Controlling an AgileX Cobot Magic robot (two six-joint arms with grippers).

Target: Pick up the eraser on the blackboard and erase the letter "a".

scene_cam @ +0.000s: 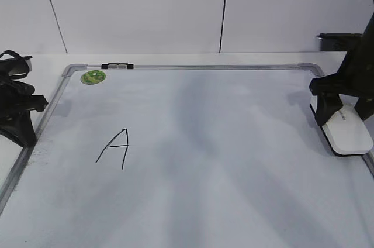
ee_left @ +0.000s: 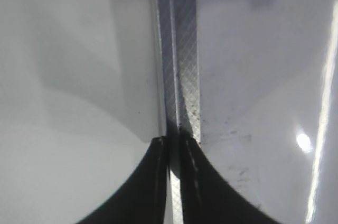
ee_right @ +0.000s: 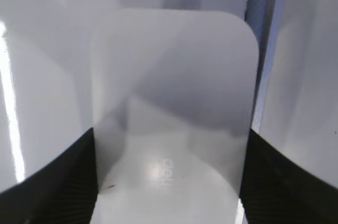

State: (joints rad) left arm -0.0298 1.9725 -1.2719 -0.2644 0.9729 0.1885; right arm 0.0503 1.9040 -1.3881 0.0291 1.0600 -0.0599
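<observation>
The eraser (scene_cam: 350,134), a white rounded block, lies on the blackboard (scene_cam: 222,143) at its right edge. My right gripper (scene_cam: 343,110) straddles its far end. In the right wrist view the eraser (ee_right: 174,76) fills the space between the jaws (ee_right: 170,182), and both fingers press against its sides. My left gripper (scene_cam: 24,137) sits at the board's left frame, its jaws (ee_left: 174,145) shut with only a thin slit over the grey frame rail (ee_left: 182,49). No lowercase "a" shows anywhere on the board. Only a capital "A" (scene_cam: 115,148) is written at the left.
A small green round sticker (scene_cam: 93,76) sits in the board's far left corner, and a black clip (scene_cam: 117,66) is on the top frame. A white panelled wall stands behind the table.
</observation>
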